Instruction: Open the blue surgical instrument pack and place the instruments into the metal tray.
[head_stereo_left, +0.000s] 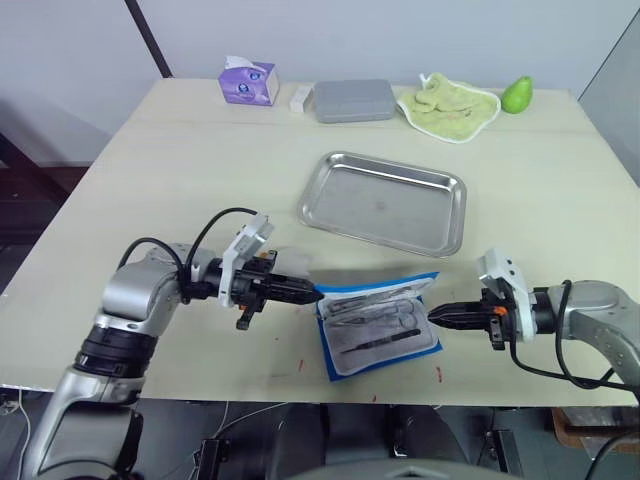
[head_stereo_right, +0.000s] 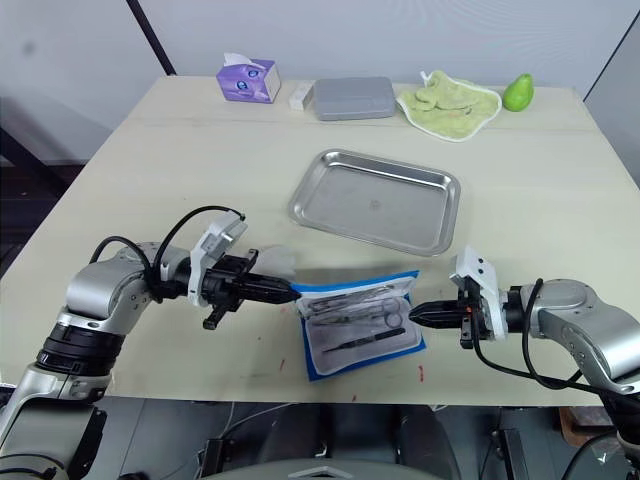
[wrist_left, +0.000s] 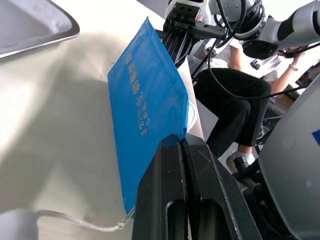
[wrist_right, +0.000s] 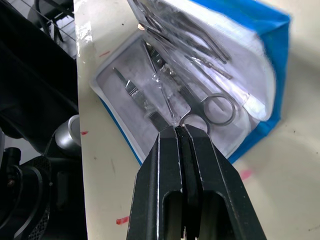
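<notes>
Our left gripper (head_stereo_left: 312, 293) has its fingers pressed together on the left edge of the blue surgical instrument pack (head_stereo_left: 378, 323), and our right gripper (head_stereo_left: 436, 316) pinches the clear inner sleeve at the pack's right edge. The pack lies open near the table's (head_stereo_left: 200, 180) front edge, the instruments (wrist_right: 170, 75) inside it. Just beyond stands the metal tray (head_stereo_left: 384, 201), bare.
</notes>
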